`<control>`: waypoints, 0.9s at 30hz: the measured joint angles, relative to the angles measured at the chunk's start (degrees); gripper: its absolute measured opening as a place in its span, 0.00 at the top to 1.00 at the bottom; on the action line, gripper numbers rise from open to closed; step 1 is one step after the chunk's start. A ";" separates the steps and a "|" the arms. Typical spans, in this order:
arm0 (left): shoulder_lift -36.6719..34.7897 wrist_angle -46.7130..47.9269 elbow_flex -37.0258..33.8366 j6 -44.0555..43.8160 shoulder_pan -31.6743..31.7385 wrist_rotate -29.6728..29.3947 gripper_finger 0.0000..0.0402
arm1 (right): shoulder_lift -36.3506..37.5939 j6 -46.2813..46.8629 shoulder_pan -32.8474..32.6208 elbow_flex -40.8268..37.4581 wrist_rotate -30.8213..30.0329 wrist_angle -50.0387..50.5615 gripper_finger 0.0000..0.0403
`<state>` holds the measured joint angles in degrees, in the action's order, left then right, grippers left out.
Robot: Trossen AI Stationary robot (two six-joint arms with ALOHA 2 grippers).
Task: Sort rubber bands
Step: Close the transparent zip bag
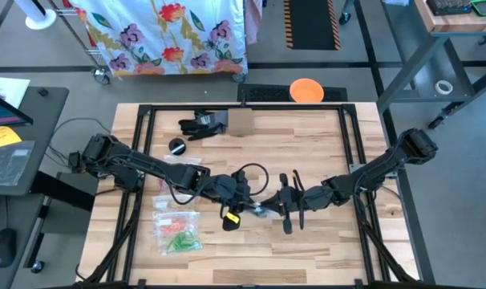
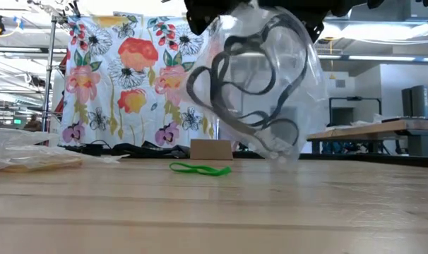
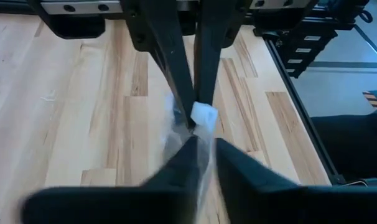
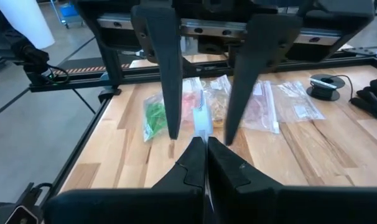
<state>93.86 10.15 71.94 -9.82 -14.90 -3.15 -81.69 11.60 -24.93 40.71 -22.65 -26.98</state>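
Pincers (image 1: 267, 207) nose-to-nose on clear bag (image 2: 260, 85)

1. The left arm (image 1: 139, 164) reaches in from the left side toward the middle of the worktop.
2. The left gripper (image 3: 204, 152) has its fingers (image 3: 238, 171) slightly parted around the edge of a clear bag (image 3: 204, 118).
3. The right arm (image 1: 379, 168) reaches in from the right.
4. The right gripper (image 4: 206, 152) has its fingers (image 4: 229, 162) pressed together on the bag's edge, facing the left gripper closely.
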 joint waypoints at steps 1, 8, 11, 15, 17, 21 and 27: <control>0.00 0.00 0.00 -0.01 0.00 0.00 0.89 | 0.00 0.11 0.00 0.00 0.00 0.00 0.98; 0.00 0.69 0.00 -0.55 -0.04 -0.59 1.00 | 0.00 4.28 0.00 0.00 0.80 -0.04 0.90; 0.00 1.26 0.00 -1.14 -0.04 -0.66 1.00 | 0.00 4.94 0.37 0.00 4.69 -0.04 0.84; -0.01 1.84 0.00 -2.80 -0.04 -0.79 1.00 | 0.00 5.08 0.92 0.00 4.95 -0.07 0.75; -0.02 2.58 0.00 -3.69 -0.04 -0.87 1.00 | 0.00 5.07 1.25 0.13 4.85 0.02 0.70; -0.02 3.63 0.00 -4.67 -0.04 -0.90 1.00 | -0.11 4.63 1.51 1.64 4.70 -0.31 0.63; -0.02 1.97 0.00 -4.46 -0.04 -0.97 1.00 | -0.15 2.17 1.66 1.99 4.70 -0.09 0.59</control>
<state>93.84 12.12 71.94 -14.28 -14.94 -4.12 -81.84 13.77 -23.27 42.70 -17.96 -27.07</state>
